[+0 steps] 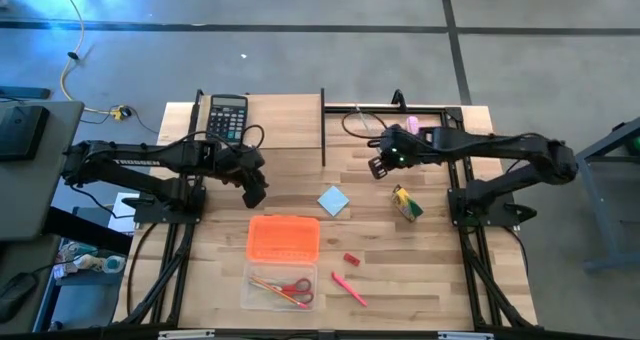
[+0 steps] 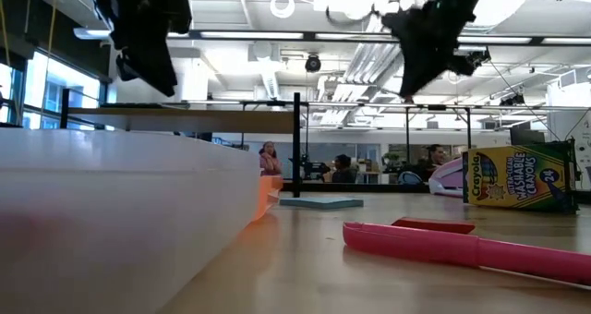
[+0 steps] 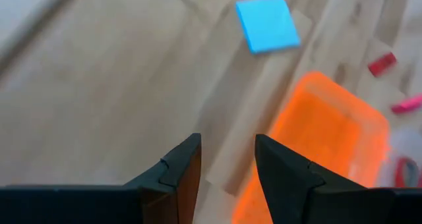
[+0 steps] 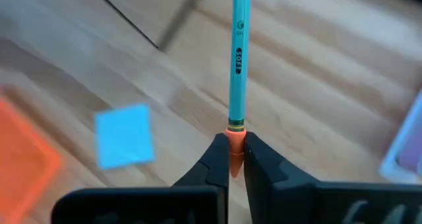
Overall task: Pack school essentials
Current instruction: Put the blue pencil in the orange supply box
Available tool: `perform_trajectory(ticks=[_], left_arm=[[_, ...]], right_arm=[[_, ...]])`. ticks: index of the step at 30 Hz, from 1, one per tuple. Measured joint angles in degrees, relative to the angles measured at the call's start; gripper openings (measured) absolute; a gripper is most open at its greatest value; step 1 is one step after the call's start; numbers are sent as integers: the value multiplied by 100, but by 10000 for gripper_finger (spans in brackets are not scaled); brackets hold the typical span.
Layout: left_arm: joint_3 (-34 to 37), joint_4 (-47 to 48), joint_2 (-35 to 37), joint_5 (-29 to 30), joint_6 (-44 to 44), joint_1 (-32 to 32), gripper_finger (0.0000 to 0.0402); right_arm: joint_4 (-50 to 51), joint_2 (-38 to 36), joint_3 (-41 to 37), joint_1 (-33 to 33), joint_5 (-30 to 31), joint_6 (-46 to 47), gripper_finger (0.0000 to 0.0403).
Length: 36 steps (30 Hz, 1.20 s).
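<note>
At the near edge of the light wooden slatted table [image 1: 400,280], a clear plastic case [image 1: 280,287] is seen, with red-handled scissors [image 1: 297,289] and thin pencils [image 1: 266,283] lying inside it. Just beyond it, touching, an orange plastic lid [image 1: 284,237] is laid flat. To the right of the case a pink-red pen [image 1: 349,288] is found on the bare wood, and a tiny red eraser [image 1: 351,259] is placed a little beyond the pen.

Farther in, near the table's middle, a light-blue square notepad [image 1: 334,201] is laid flat, and to its right a small yellow-green crayon box [image 1: 406,203] is set at a slant.

The left gripper [image 1: 256,193] is held above the table just beyond the orange lid; its fingers [image 3: 179,168] are parted by a modest gap and nothing is seen between them. The right gripper [image 1: 378,167] is held above the table beyond the notepad and crayon box; its jaws are closed on the orange eraser end of a teal pencil [image 4: 238,59], which points away from the wrist.

At the far edge a black calculator [image 1: 227,117] is laid on the left, and a pink oblong object [image 1: 412,126] is partly shown by the right arm.
</note>
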State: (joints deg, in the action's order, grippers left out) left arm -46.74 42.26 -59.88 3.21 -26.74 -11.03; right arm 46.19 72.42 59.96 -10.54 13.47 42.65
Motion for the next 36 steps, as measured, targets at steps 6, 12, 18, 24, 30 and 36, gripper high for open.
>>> perform_trajectory(ticks=[6,12,18,24,30,36], left_arm=[[0,418,0,-151,-540,477,131],[0,745,0,-145,-1318,1109,131],[0,1120,0,-148,-2277,1811,131],[0,1551,0,-28,-2829,2633,131],[4,1870,0,30,-2923,3166,131],[5,1857,0,48,-2882,3327,131]], right_arm=[[-1247,-334,7,630,313,-192,8],[-2755,-195,7,1363,325,-703,8],[-3602,-5,8,2041,675,-711,7],[-4769,436,49,2594,897,-653,7],[-4541,1211,1051,3003,1017,-913,7],[-2948,2263,2495,3212,448,-1220,7]])
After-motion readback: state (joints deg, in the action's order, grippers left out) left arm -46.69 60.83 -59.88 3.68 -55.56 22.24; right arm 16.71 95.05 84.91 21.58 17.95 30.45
